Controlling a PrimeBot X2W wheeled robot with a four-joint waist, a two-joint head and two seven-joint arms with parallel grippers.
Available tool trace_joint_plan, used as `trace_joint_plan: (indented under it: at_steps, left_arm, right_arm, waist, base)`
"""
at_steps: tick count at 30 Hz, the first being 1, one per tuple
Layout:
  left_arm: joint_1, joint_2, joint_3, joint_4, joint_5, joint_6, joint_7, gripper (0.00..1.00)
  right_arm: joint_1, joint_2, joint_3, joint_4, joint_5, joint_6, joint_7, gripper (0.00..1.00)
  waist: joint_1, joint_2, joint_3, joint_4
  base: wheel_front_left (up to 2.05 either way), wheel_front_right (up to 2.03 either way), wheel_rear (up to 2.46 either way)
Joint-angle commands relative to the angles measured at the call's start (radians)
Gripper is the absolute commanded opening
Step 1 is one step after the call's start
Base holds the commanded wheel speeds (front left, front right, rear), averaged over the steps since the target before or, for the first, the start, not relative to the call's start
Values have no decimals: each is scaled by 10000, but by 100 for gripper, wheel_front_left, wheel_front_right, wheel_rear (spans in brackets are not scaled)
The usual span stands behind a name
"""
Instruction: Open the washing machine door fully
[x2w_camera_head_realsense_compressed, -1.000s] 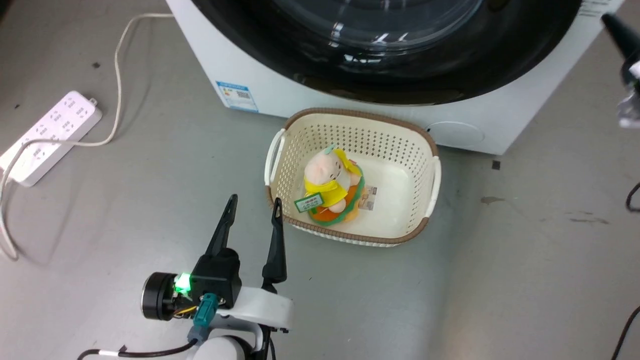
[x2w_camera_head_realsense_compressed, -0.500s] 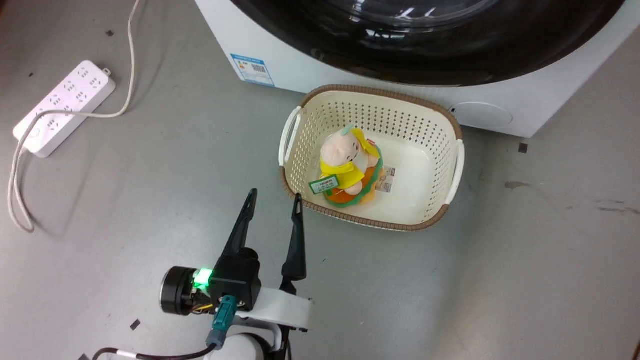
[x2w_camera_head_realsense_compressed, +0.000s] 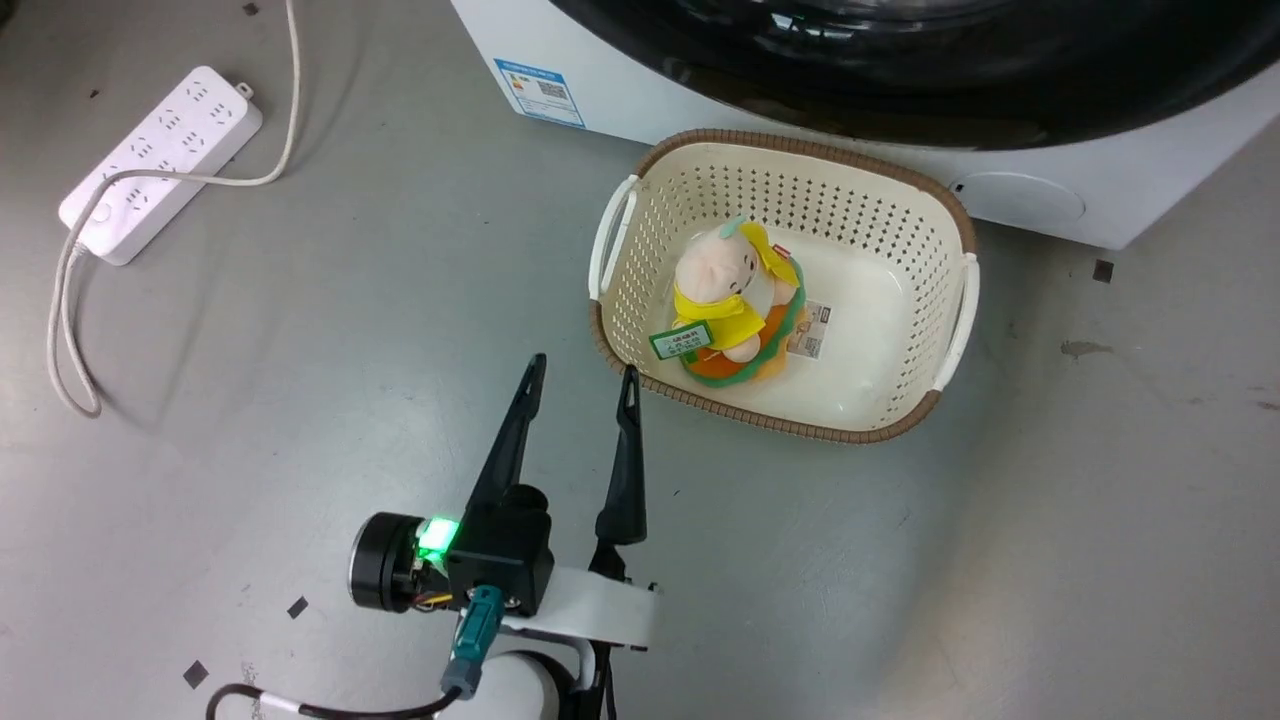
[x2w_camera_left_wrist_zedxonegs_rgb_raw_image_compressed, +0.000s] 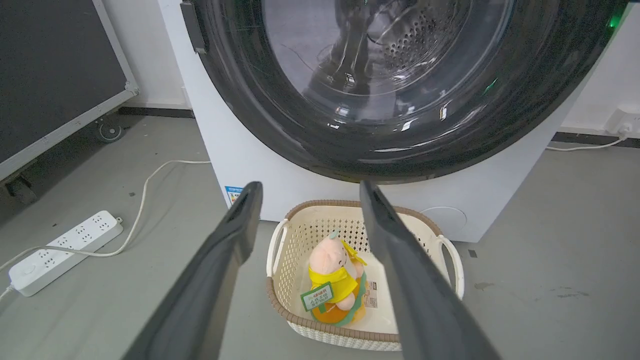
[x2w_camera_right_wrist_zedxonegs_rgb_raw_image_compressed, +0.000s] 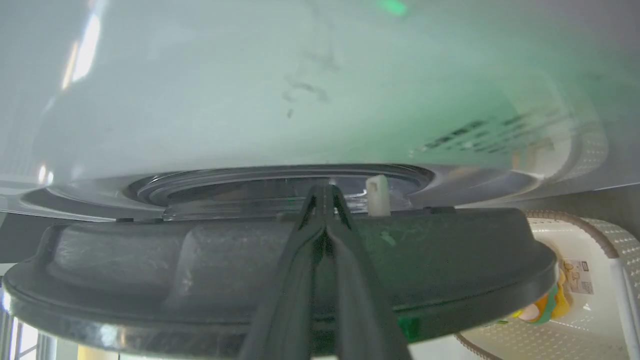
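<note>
The white washing machine stands at the top of the head view, its glossy black washing machine door cut off by the frame. In the left wrist view the door nearly spans the machine, and the steel drum shows through its glass. My left gripper hovers open and empty over the floor, just left of a basket. In the right wrist view my right gripper is shut, its tips in the gap between the door's dark rim and the machine's white front. A white latch peg stands beside them.
A cream perforated basket holding a plush toy sits on the grey floor directly in front of the machine. A white power strip and its cord lie at the far left. A black board on castors stands left of the machine.
The head camera has moved, so the machine, basket and power strip sit further up and right in its picture. The right gripper has left that view. The left gripper stays open beside the basket.
</note>
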Motion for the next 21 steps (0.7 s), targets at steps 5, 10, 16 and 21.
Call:
trace_joint_plan:
  at_steps: [5, 10, 16, 21]
  left_arm:
    - [-196, 16, -143, 114, -154, 130, -211, 100]
    - [-20, 16, -112, 320, -218, 22, -279, 100]
    - [510, 16, 123, 693, -202, -262, -279, 100]
    - [1115, 16, 409, 1042, -135, -665, -279, 100]
  right_arm:
    - [-36, 36, -161, 804, 476, 12, 953, 0]
    - [630, 229, -296, 1138, 629, 12, 1473, 0]
    - [1992, 793, -250, 1139, 472, 12, 1742, 0]
    - [3096, 1468, -323, 1086, 644, 12, 2036, 0]
  waist:
    - [-1, -1, -375, 77]
    - [-1, -1, -1107, 42]
    - [-1, -1, -2233, -103]
    - [-1, -1, -3231, -94]
  base:
    - [0, 0, 0]
    - [0, 0, 0]
    - [0, 0, 0]
    - [0, 0, 0]
